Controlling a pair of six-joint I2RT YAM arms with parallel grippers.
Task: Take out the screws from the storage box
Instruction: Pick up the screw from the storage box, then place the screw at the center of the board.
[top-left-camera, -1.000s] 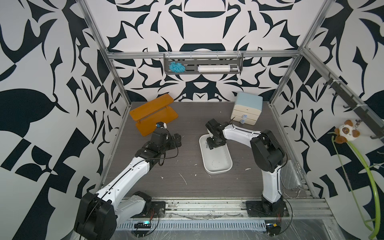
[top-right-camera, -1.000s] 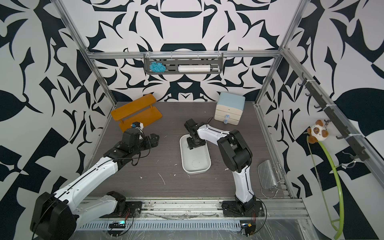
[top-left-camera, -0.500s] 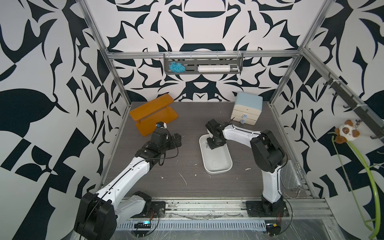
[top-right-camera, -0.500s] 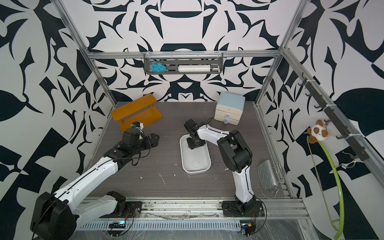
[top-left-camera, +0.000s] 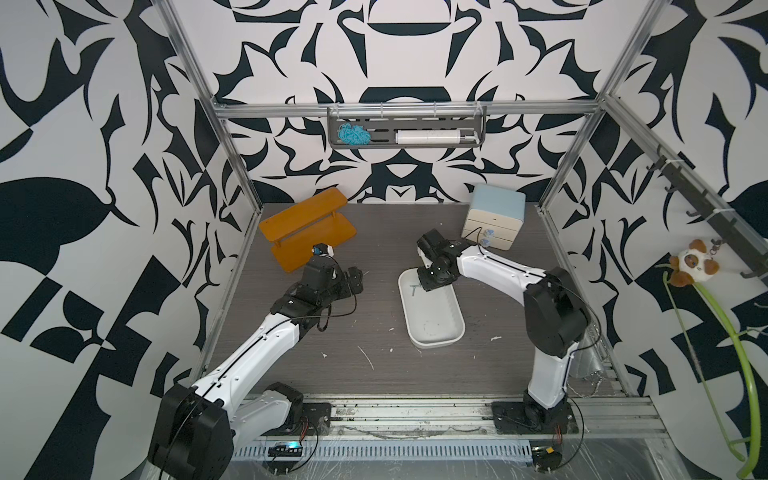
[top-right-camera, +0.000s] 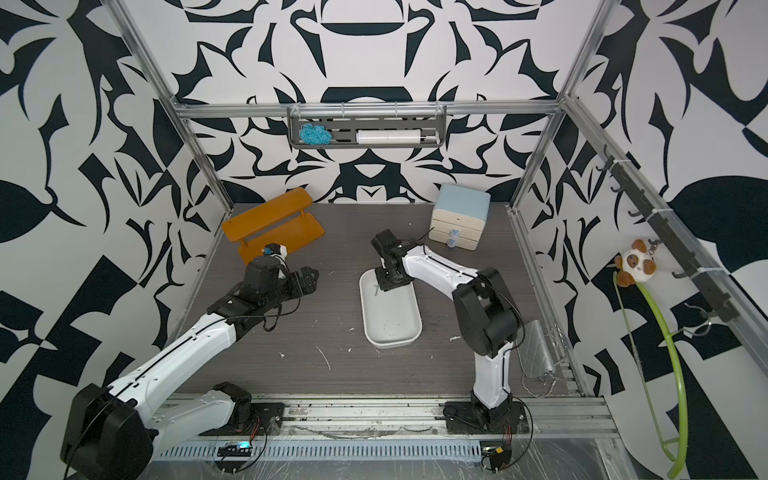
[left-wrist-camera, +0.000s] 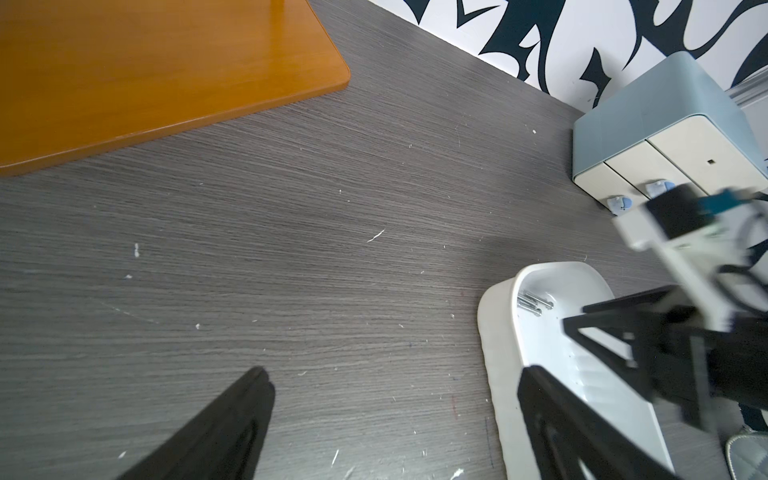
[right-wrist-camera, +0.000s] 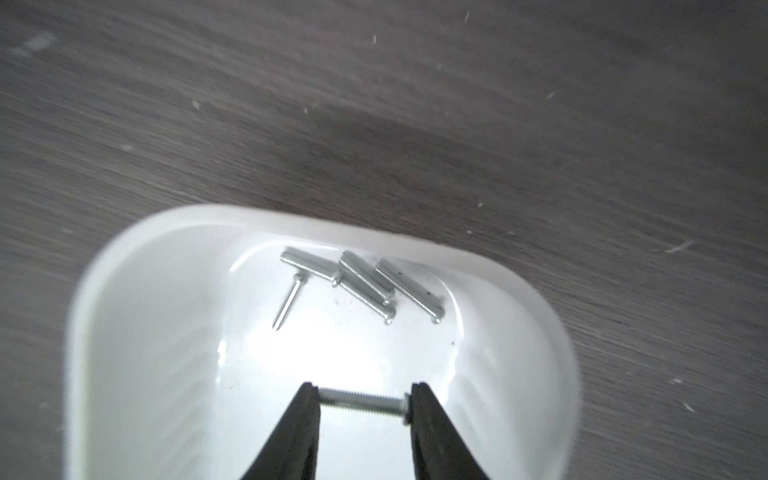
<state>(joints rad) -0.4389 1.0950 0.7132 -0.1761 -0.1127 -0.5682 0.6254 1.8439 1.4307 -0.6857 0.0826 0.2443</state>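
Note:
The storage box (top-left-camera: 436, 328) is a shallow white tray in the middle of the table, seen in both top views (top-right-camera: 390, 328). Several silver screws (right-wrist-camera: 361, 278) lie in a loose heap at its far end, also visible in the left wrist view (left-wrist-camera: 534, 303). My right gripper (right-wrist-camera: 363, 395) reaches down into that end and is shut on one screw (right-wrist-camera: 361, 401), held end to end between its fingertips just above the box floor. My left gripper (left-wrist-camera: 395, 374) hovers open and empty over bare table left of the box (left-wrist-camera: 494, 353).
An orange wooden shelf (top-left-camera: 307, 232) lies at the back left. A cream drawer cabinet with a light-blue top (top-left-camera: 494, 216) stands at the back right, close behind the right arm. A silver purse (top-right-camera: 536, 349) rests by the right rail. White specks dot the table.
The right gripper's jaws have narrowed onto a screw inside the box's far end. The left arm has not moved.

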